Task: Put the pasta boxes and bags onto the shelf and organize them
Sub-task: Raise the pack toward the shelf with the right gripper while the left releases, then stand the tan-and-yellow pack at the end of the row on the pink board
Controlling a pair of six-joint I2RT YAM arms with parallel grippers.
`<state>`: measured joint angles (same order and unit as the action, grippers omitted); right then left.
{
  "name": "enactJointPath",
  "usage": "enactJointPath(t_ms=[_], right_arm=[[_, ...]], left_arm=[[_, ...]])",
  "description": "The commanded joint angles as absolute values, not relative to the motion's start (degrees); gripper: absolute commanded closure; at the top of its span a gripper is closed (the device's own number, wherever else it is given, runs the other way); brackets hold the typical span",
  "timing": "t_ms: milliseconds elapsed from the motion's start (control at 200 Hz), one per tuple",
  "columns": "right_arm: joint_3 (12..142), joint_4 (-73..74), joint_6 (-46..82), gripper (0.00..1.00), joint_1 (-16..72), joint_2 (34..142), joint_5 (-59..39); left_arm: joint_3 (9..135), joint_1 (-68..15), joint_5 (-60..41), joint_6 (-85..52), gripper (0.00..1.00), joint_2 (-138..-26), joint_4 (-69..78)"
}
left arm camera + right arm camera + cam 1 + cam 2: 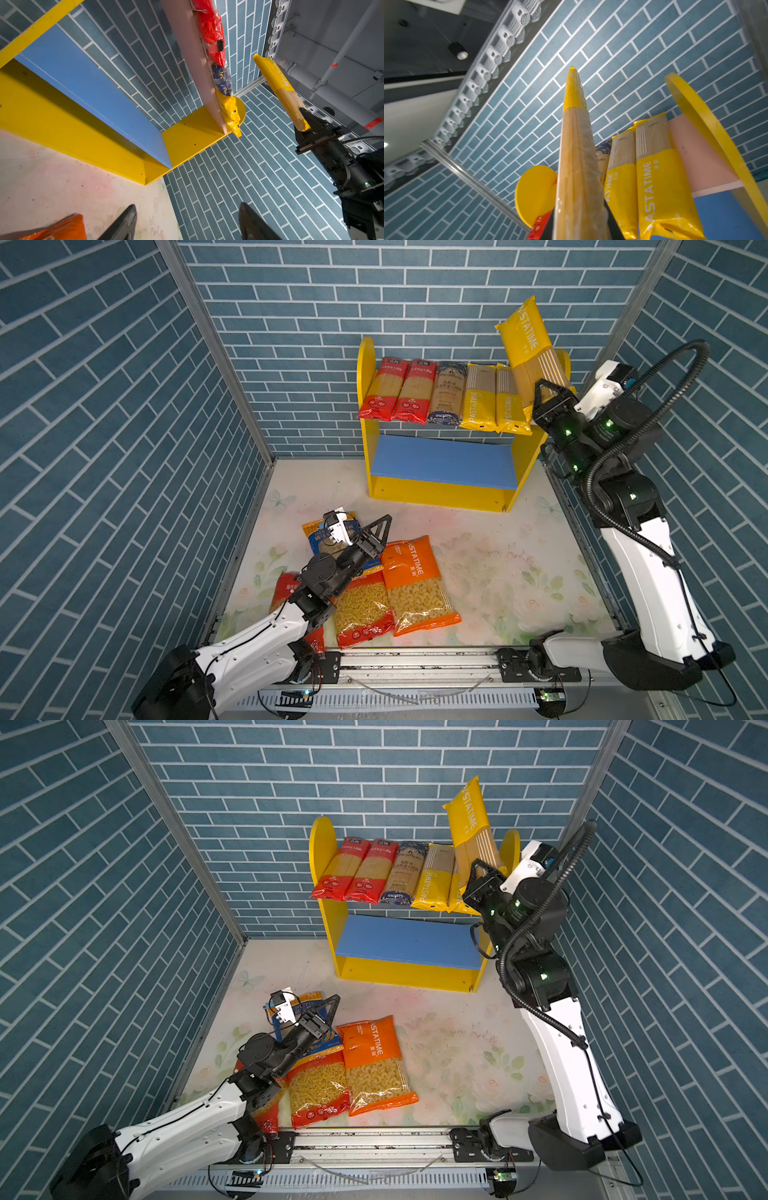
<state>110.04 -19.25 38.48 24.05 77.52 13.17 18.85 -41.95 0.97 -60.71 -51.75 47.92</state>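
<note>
The shelf (440,460) stands at the back of the table. Its pink upper board (695,158) carries two red spaghetti packs (384,387), a dark blue one (446,391) and two yellow PASTATIME packs (480,396). My right gripper (548,396) is shut on the lower end of a third yellow PASTATIME pack (525,339), which tilts upward over the shelf's right end. My left gripper (374,537) is open and holds nothing. It hovers well above the table near a blue bag (320,537), beside an orange bag (415,585). In the left wrist view the fingers (128,220) stand wide apart.
A red macaroni bag (361,610) lies next to the orange one, and another red bag (284,585) lies partly under the left arm. The blue lower board (407,940) is bare. Brick-patterned walls close in on three sides, and a metal rail (415,659) runs along the front.
</note>
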Motion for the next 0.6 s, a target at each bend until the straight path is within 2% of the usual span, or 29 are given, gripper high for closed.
enactJointPath(t_ms=[0, 425, 595], right_arm=[[117.8, -20.4, 28.6, 1.00, 23.8, 81.2, 19.1], [127.5, -26.4, 10.8, 1.00, 23.6, 89.3, 37.8], [127.2, -27.2, 7.6, 1.00, 22.6, 90.2, 41.1]], left_arm=[[17.1, -42.3, 1.0, -61.3, 0.22, -50.5, 49.6], [13.8, -42.2, 3.1, -61.2, 0.21, -45.6, 46.3], [13.8, -42.2, 2.6, -61.1, 0.20, -46.3, 46.9]])
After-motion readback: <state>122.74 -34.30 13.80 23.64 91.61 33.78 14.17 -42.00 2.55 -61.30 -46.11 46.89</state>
